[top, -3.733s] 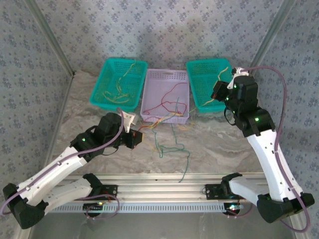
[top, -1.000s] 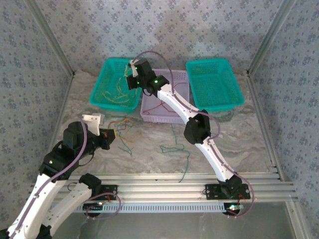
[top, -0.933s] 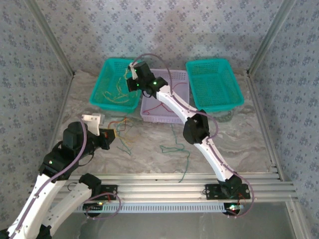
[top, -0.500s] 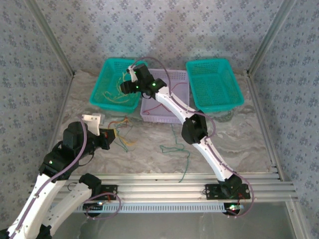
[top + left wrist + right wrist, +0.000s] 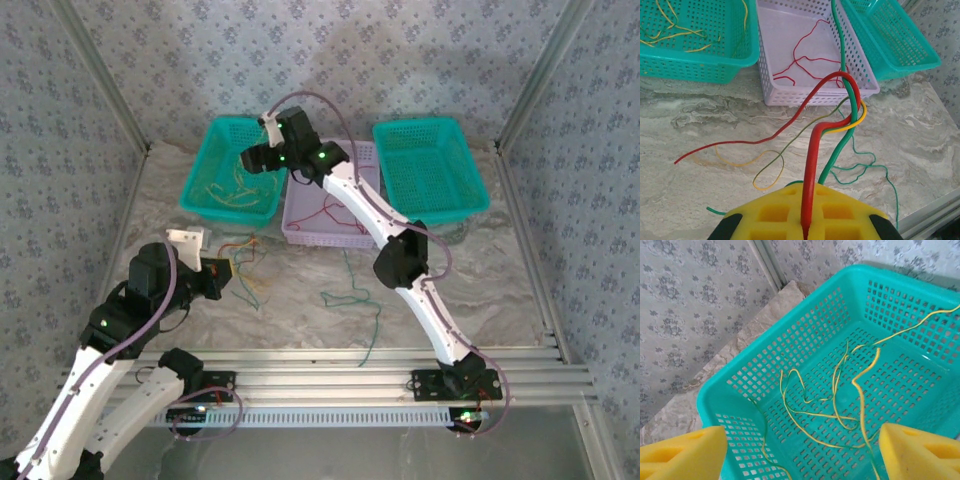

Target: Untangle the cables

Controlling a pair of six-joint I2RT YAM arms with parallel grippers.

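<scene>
Nearest to me, the left end effector (image 5: pixel 805 227) is clamped tight on a red cable (image 5: pixel 809 175). This cable rises from between the yellow pads into a knot with a green cable (image 5: pixel 839 40) and a thin yellow cable (image 5: pixel 861 111), just in front of the lilac basket (image 5: pixel 805 97). I cannot tell if the green one is pinched too, because the pad hides its lower end. A loose green strand (image 5: pixel 350 297) lies on the marble surface (image 5: pixel 300 310), apart from the baskets. Farther away, the right end effector (image 5: pixel 800 450) hangs over the left teal basket (image 5: pixel 805 335). Its jaws were closed one second ago and now stand wide with nothing between them. Several yellow-orange cables (image 5: pixel 860 385) lie on the basket floor below it. I judge that a yellow strand was just released there, so this colour is partly sorted, while the knot at the left side remains to be worked. The right teal basket (image 5: pixel 430 170) looks empty. In the top view the right arm covers part of the lilac basket, and I cannot say which yellow strand was the dropped one.
</scene>
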